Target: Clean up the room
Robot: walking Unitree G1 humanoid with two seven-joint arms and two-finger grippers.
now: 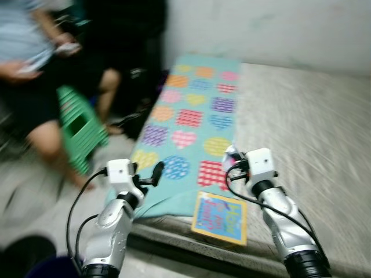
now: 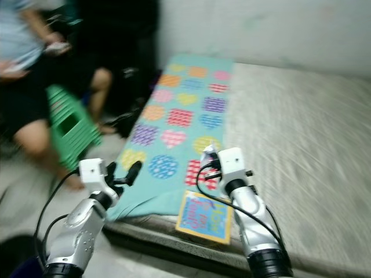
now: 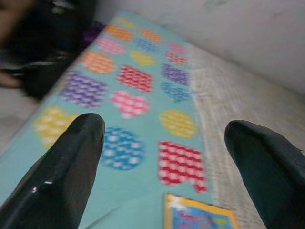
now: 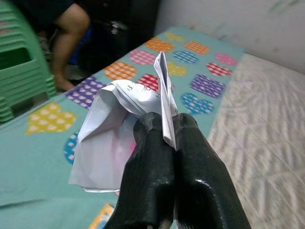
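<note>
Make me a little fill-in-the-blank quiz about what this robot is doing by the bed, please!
1. The right gripper is shut on a crumpled piece of white ____.
2. The left gripper holds nothing, and its fingers are ____.
3. The teal blanket on the mattress is patterned with circles, squares and ____.
4. The colourful book lies at the mattress edge, and the stool beside the person is ____ in colour.

Missing words: paper; open; hearts; green

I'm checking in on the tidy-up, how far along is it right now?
Done: nothing visibly put away yet. In hand: the right gripper is shut on a crumpled paper. Left: the book lies on the bed's edge by the heart-patterned blanket; the left gripper is open to the left of the book.
</note>
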